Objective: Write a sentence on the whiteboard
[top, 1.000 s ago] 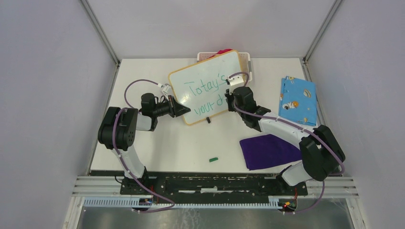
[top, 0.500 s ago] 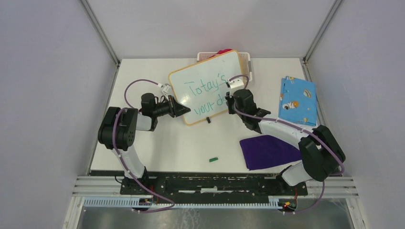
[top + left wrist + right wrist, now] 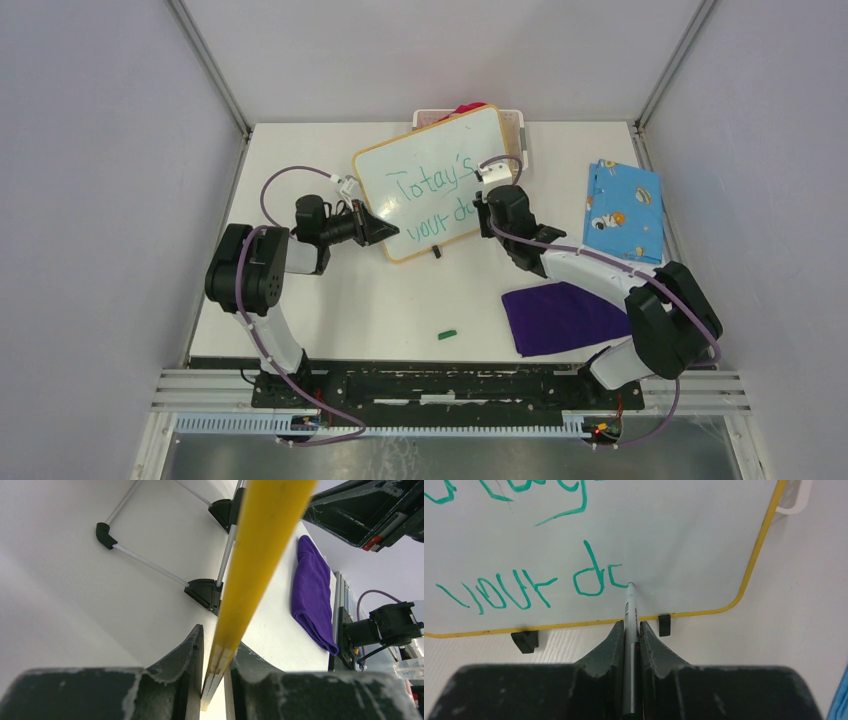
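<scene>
Standing here watching this thing write, and it's mid-word on the second line. The whiteboard stands propped on its little feet at the far middle of the counter, just in front of a white basket. The sentence reads something like "Totay's" on top and "your d" plus a half-made letter below.

The left pincer is clenched on the board's yellow frame at its lower left corner, bracing it, I'd say. The right pincer is clamped around the marker, whose tip touches the board right at the end of that unfinished letter.

So the step in hand is finishing "day". My guess for the next move: close up the "a", then lift and do the "y". There's room to the right before the frame, but not loads, so the strokes need to stay tight and the pressure light enough not to shove the board back.

Headcount:
- one whiteboard, two black feet showing
- two lines of green writing
- one marker
- one small green thing lying loose near the front, maybe the cap, too small to tell
- two cloths: a purple one and a blue patterned one
- one basket
</scene>
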